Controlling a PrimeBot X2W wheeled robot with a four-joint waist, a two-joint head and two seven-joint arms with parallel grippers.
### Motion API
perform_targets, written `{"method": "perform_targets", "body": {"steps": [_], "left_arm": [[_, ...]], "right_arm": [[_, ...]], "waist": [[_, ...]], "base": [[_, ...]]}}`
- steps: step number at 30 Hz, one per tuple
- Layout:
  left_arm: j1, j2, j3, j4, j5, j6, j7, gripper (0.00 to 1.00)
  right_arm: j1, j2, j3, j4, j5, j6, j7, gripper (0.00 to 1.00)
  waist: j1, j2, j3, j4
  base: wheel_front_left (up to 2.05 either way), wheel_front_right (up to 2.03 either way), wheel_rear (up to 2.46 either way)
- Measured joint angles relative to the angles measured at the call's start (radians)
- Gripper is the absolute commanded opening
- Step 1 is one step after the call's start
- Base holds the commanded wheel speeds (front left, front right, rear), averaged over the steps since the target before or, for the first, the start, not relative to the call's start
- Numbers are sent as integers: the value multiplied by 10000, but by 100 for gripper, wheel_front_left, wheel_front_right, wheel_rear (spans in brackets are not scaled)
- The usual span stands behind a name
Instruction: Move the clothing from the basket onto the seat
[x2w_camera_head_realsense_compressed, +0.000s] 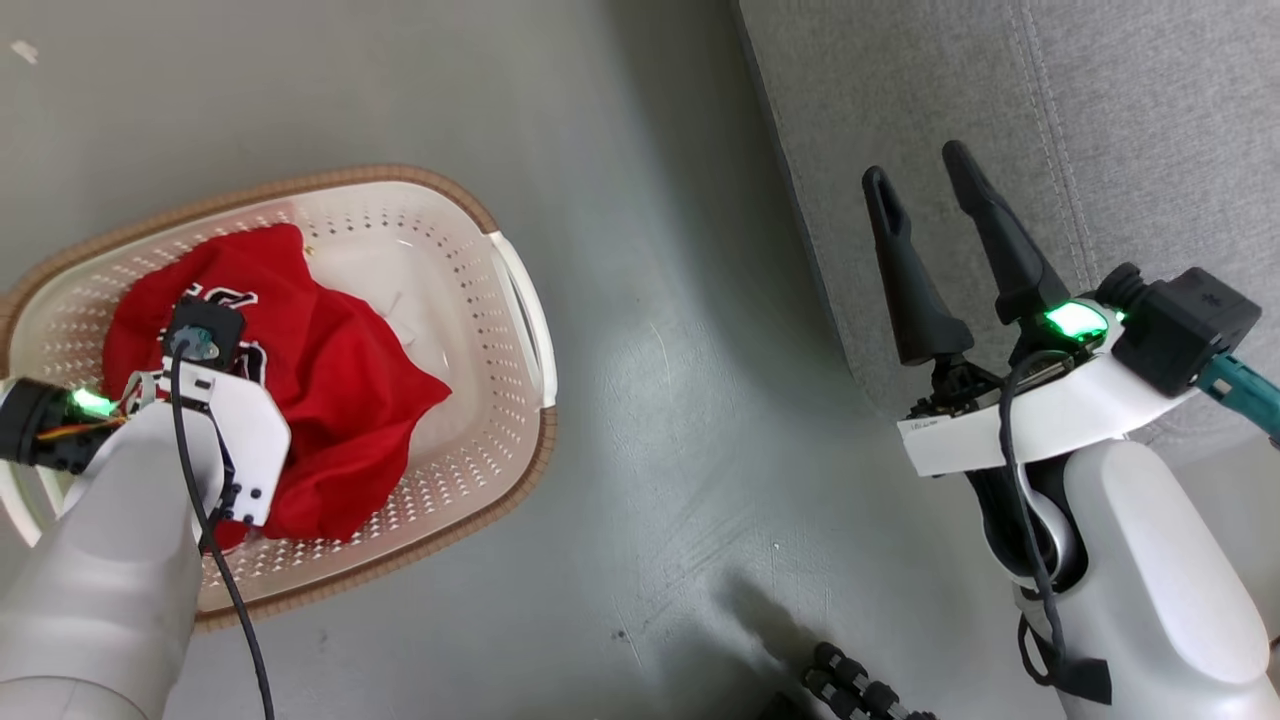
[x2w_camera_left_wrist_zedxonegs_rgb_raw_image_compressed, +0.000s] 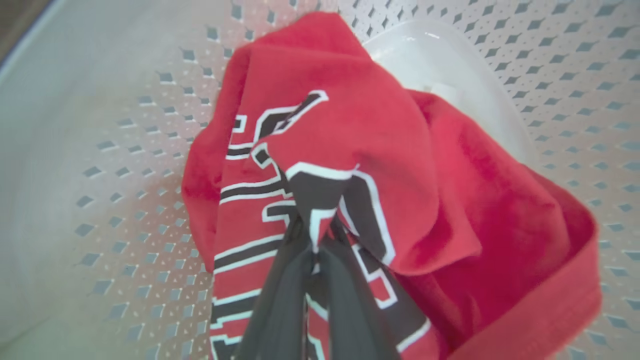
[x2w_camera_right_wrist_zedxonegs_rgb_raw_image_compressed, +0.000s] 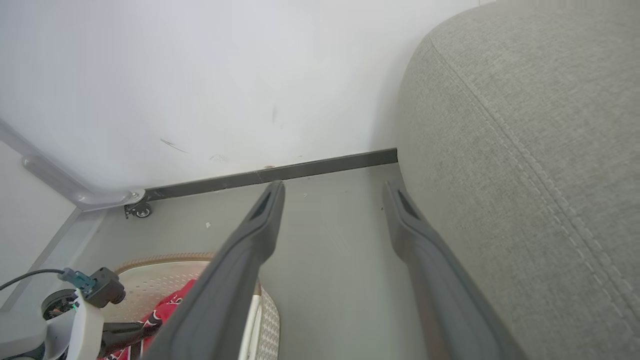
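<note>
The seat stands well apart from the basket, off the basket's right-hand end across a strip of bare grey floor. The clothing lies inside the basket, heaped toward the end farthest from the seat. My right tool hangs far from the basket, over the seat's edge, its fingers spread wide with nothing between them. My left tool is down inside the basket, its two fingers pinched together on a fold of the red fabric, right at the black-and-white lettering.

I judge the step in hand to be lifting the clothing out. To do it well, I should raise it straight up until the trailing hem is above the basket's brown rim, and only then swing toward the seat. Soft cloth drags, and a low hem could catch the rim or a handle and pull the basket along. The pinch takes only a small fold, so a slow, even lift looks safer than a jerk.

My left forearm covers the near part of the heap inside the basket, so I cannot tell whether it is one garment or several. The lettering is crumpled and unreadable. A pale patch on the basket's bottom beside the clothing may be a label; I cannot say.
</note>
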Motion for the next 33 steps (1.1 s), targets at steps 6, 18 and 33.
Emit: {"method": "perform_targets", "body": {"steps": [6, 18, 33], "left_arm": [[130, -65, 59, 6, -54, 50, -535, 0], [792, -349, 318, -159, -420, 320, -2050, 0], [1922, -959, 414, -663, -669, 307, -2464, 0]], "right_arm": [[-150, -6, -23, 98, -4, 0, -2, 100], [-122, -21, -182, 602, -84, 0, -13, 100], [498, -38, -205, 1208, -368, 0, -13, 100]], "waist": [[0, 0, -441, 127], [0, 0, -1592, 402], [-1, 0, -3330, 793]], "base": [[0, 0, 0], [0, 0, 0], [0, 0, 0]]}}
